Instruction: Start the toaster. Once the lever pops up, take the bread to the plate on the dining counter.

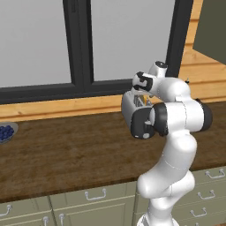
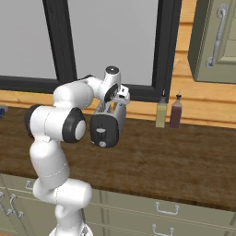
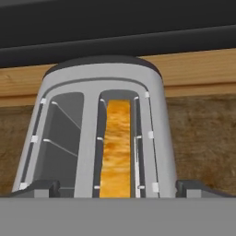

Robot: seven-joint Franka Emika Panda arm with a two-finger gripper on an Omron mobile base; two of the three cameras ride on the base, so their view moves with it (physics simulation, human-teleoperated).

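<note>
**Extraction hazards: gripper poised above toaster slots**

The gripper (image 3: pixel 118 186) hangs directly over the toaster (image 3: pixel 103 133), jaws spread wide and holding nothing. The toaster stands near the back edge of the wooden counter (image 1: pixel 66 154), close to the wall. The bread (image 3: pixel 115 152) sits in the right-hand slot, edge up; the left slot is vacant.

Probable faults:
- Descent off-centre: a fingertip strikes the slot divider or guide wires instead of straddling the slice.
- Closure on too little exposed edge: the slice slips back during lift.
- Oblique pull: the toaster tips or slides toward the counter's back edge.
</note>
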